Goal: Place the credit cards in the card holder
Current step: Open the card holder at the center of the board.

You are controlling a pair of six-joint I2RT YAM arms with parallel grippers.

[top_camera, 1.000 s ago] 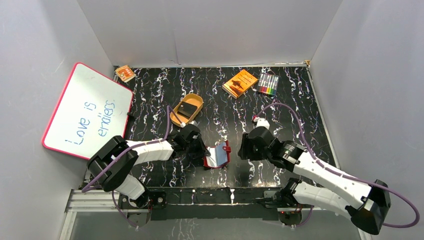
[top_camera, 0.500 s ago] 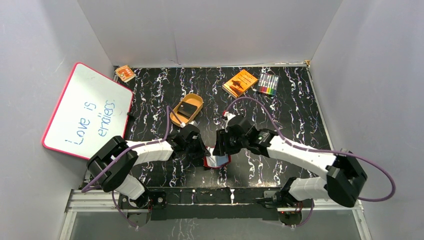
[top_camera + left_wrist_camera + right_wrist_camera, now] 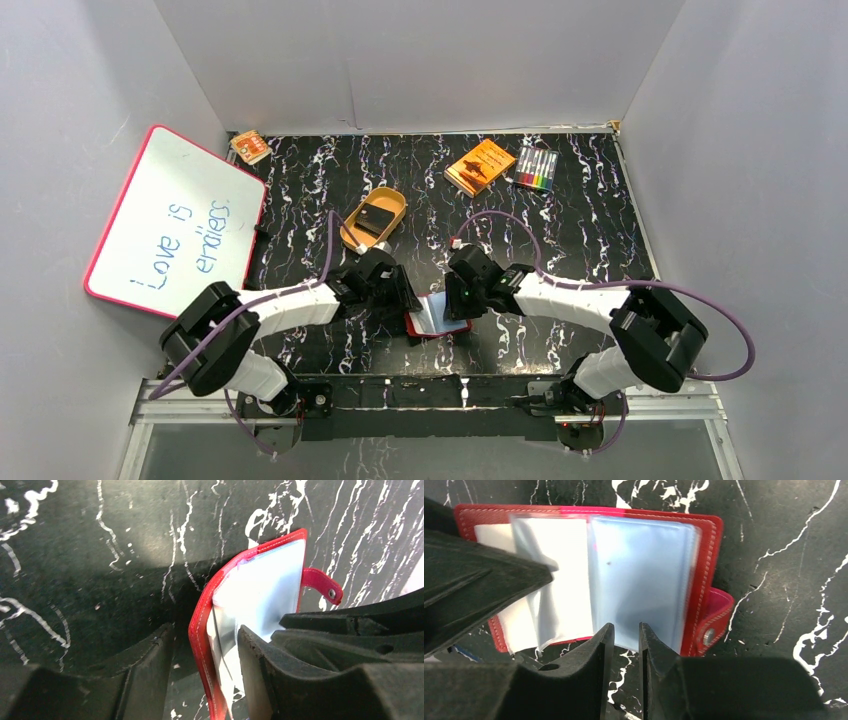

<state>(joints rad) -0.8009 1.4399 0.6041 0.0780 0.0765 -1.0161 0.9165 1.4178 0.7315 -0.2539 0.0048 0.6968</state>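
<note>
The card holder, red with pale blue-grey pockets, lies open between the two grippers near the table's front. My left gripper is open. In the left wrist view the card holder's red edge stands between the fingers of that gripper, with a gap on its left side. My right gripper hovers at the lower edge of a pocket of the card holder, fingers a narrow slit apart, table showing between them. A dark credit card lies in the tan tray.
A whiteboard leans at the left wall. An orange box and a pack of markers sit at the back right. A small orange item is at the back left.
My right arm swung left onto the card holder and its jaws narrowed. My left gripper went from shut to open, and the card holder now lies flatter.
</note>
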